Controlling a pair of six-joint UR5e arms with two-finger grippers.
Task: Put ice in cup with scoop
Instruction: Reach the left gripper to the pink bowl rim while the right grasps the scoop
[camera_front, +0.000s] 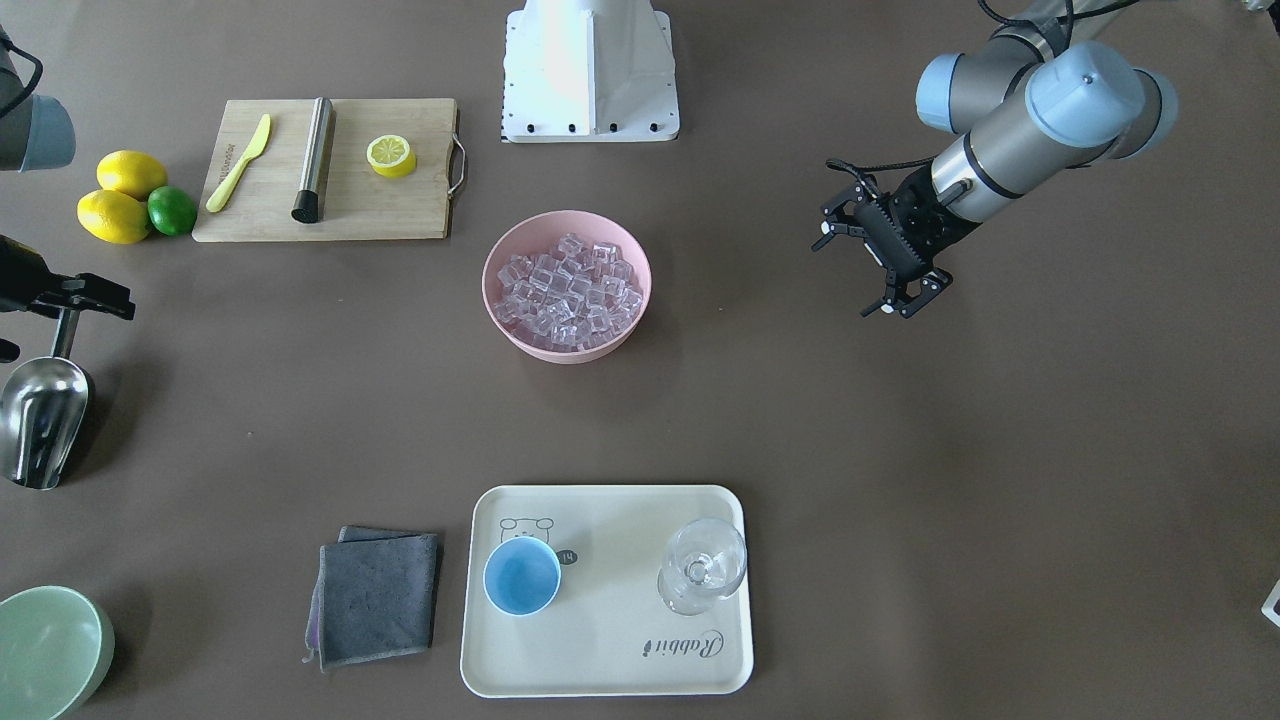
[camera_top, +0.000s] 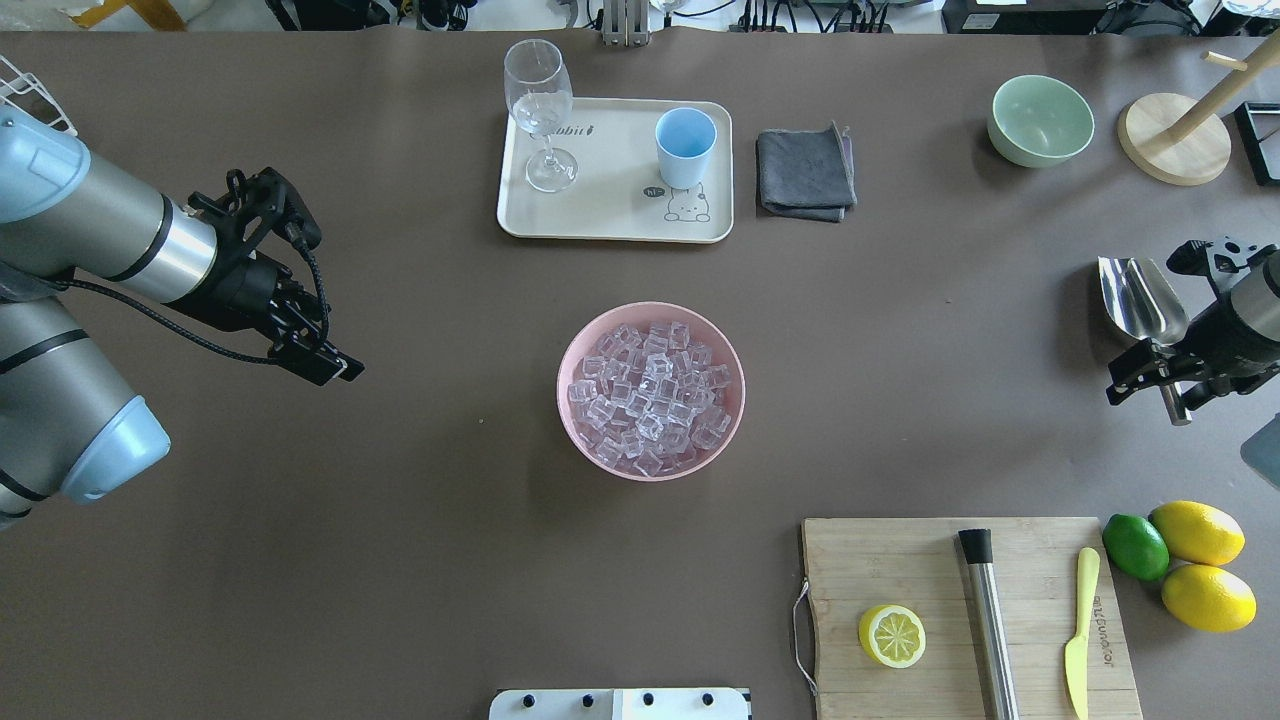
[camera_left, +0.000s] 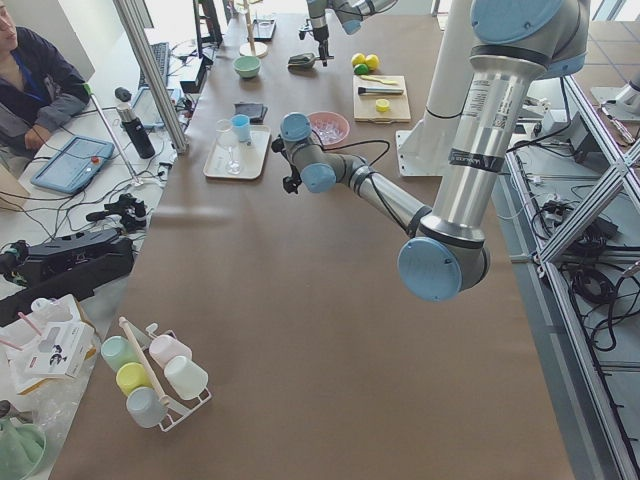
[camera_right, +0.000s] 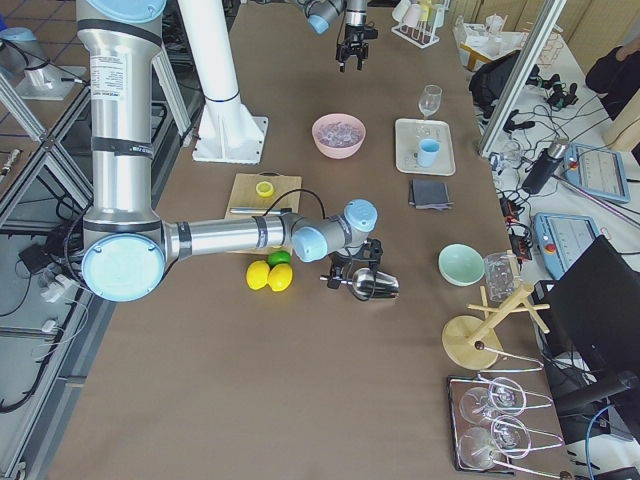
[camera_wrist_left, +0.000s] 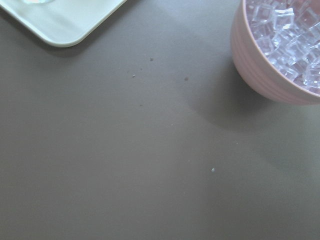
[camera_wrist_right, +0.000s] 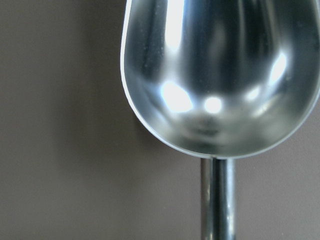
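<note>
The steel scoop (camera_front: 42, 420) lies on the open table on my right side, its trough empty in the right wrist view (camera_wrist_right: 220, 75). My right gripper (camera_top: 1155, 380) sits over its handle (camera_top: 1175, 400), fingers apart on either side, and looks open. The ice (camera_top: 650, 395) fills a pink bowl (camera_top: 578, 430) at the table's middle. The light-blue cup (camera_top: 685, 147) stands empty on a cream tray (camera_top: 610, 215). My left gripper (camera_front: 856, 270) hangs open and empty above bare table, well to the side of the bowl.
A clear stemmed glass (camera_top: 540, 110) stands on the tray beside the cup. A grey cloth (camera_top: 805, 172) and a pale green bowl (camera_top: 1040, 120) lie near the tray. A cutting board (camera_top: 960, 620) holds a lemon half, a steel rod and a yellow knife, with whole lemons and a lime (camera_top: 1135, 547) beside it.
</note>
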